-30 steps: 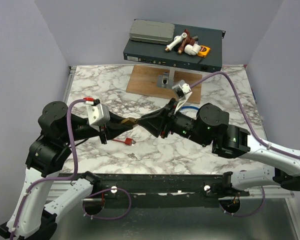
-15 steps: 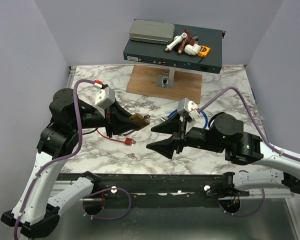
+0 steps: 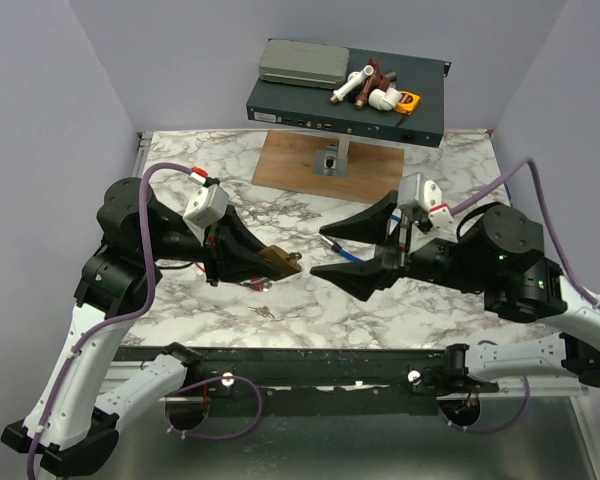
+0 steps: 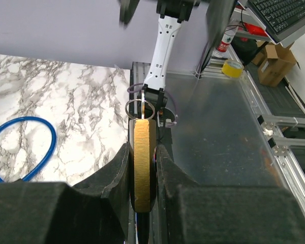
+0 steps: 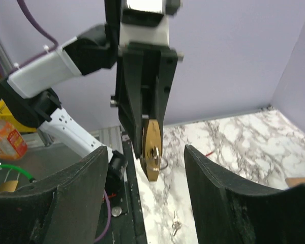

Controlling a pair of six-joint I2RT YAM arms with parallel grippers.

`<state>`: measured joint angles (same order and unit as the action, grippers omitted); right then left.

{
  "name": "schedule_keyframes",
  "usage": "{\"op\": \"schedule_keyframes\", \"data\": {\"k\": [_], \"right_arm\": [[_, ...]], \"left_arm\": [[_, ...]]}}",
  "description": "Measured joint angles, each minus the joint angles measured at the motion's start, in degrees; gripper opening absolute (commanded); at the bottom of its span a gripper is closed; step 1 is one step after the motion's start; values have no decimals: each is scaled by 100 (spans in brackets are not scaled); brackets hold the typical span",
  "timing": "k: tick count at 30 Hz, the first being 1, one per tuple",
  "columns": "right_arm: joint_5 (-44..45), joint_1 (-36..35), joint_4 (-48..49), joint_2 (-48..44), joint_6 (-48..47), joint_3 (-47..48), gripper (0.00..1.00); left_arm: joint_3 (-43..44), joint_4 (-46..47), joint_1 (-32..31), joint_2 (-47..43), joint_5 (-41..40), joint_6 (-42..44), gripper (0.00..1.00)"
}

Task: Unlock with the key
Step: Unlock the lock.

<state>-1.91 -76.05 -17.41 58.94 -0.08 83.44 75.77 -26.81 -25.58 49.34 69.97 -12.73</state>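
Holding the padlock (image 3: pixel 283 264) in the air over the near left part of the bench (image 3: pixel 460 170), the left pincer (image 3: pixel 263 262) is clamped on its flat brass sides. The end with the keyhole points right, toward the other arm. The right pincer (image 3: pixel 318 252) faces it from a little way off, its two fingers spread wide with nothing between them. What looks like the small key (image 3: pixel 265 313) lies flat on the bench near the front edge, just below the padlock. A thin wire ring (image 4: pixel 140 108) hangs at the padlock's free end; I cannot tell what it is attached to.

The main risk, as I judge it, is the key itself. It is small and lies flat on hard marble, so wide fingers may skid over it or push it off the near edge. If it is picked up crooked, its tip will miss the keyhole and scrape the brass. A hard push or twist could also turn the padlock in the left grip, since only two smooth faces are pinched. The arms work close together here, so a careless reach could knock one against the other.
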Motion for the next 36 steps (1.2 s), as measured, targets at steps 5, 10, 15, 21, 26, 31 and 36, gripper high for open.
{"op": "schedule_keyframes", "data": {"k": [5,10,15,21,26,31,36], "right_arm": [[-28,0,-131,297,-120,619,63],[-138,-2,-229,953,-151,824,61],[-245,0,-538,1558,-153,824,58],[-323,2,-597,1545,-151,824,57],[-393,7,-647,1419,-162,863,62],[-417,33,-756,1351,-216,1126,59],[-660,83,-929,1373,-234,1360,54]], "left_arm": [[-90,-155,-15,0,-66,94,0],[-155,-245,-76,2,-175,138,0],[-155,-251,-92,-7,-181,173,0],[-190,-249,-118,-109,-61,221,0],[-249,-275,-118,-192,131,282,0],[-251,-310,-136,-188,175,387,0],[-251,-313,-155,-188,192,417,0]]}}
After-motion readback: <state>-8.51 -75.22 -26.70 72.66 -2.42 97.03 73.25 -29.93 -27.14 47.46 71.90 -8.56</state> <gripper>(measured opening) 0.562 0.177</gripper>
